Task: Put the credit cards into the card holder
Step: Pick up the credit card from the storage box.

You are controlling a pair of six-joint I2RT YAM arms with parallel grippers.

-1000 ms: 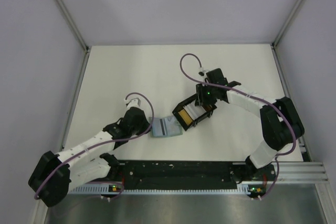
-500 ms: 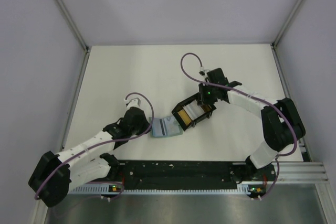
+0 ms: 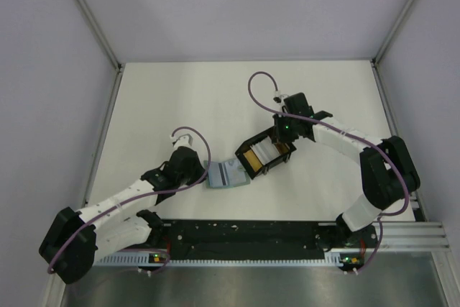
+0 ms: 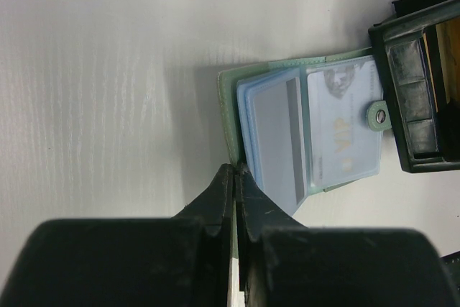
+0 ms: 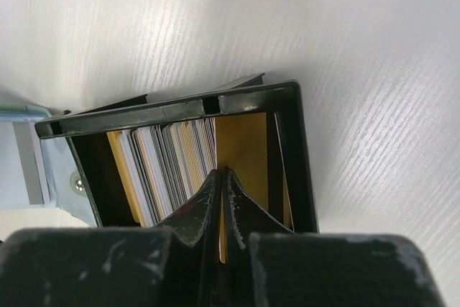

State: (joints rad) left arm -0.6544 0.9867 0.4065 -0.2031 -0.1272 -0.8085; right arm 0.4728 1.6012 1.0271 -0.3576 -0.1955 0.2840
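Left gripper jaws were closed at the open card holder edge, grip unclear; holder lay touching black box; right gripper was pinched on yellow-orange credit card inside box.

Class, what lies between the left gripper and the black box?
The open card holder fills that stretch; the top and left wrist views both show it.

one sage-green folding card holder, one black open box, its thin plastic credit cards packed too tightly to count.
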